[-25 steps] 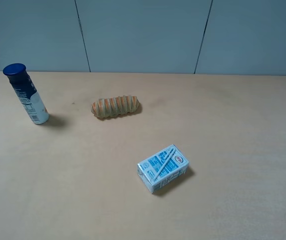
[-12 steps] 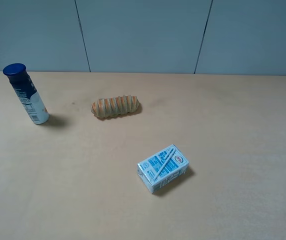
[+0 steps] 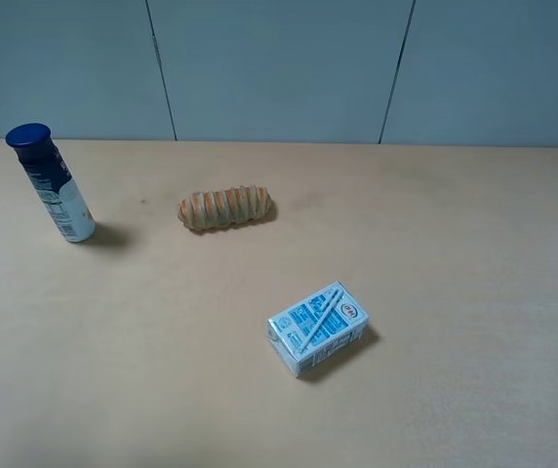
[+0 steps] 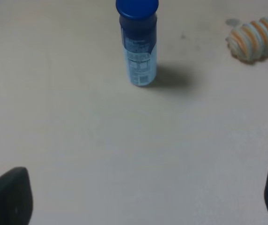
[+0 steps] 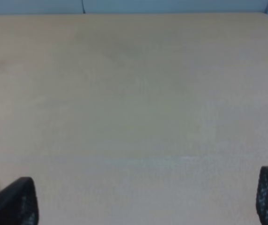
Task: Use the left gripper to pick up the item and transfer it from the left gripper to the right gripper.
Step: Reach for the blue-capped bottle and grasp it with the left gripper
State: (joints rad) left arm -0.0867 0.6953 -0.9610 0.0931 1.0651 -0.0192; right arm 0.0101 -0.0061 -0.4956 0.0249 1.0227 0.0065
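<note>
Bottle (image 3: 50,182) with a dark blue cap and a white, blue-printed body stands upright near the far left corner of the counter (image 3: 455,244), casting a small shadow to its right in the high view. A striped tan bread roll (image 3: 225,208) lies on its side to the right of the bottle, well apart from it. A blue-and-white drink carton (image 3: 317,328) lies flat nearer the front and middle of the counter, turned at an angle, with a wrapped straw along its top face.

Neither arm shows in the high view. In the left wrist view the left gripper (image 4: 141,197) hangs above bare counter with its jaws spread wide – only the two dark fingertips show at the edges, and nothing sits between them. The bottle (image 4: 137,47) stands ahead of it, well apart, and the end of the bread roll (image 4: 258,38) shows off to one side.

The right gripper (image 5: 141,199) also has its jaws wide apart – empty, over plain counter, with the pale wall at the counter's far edge.
</note>
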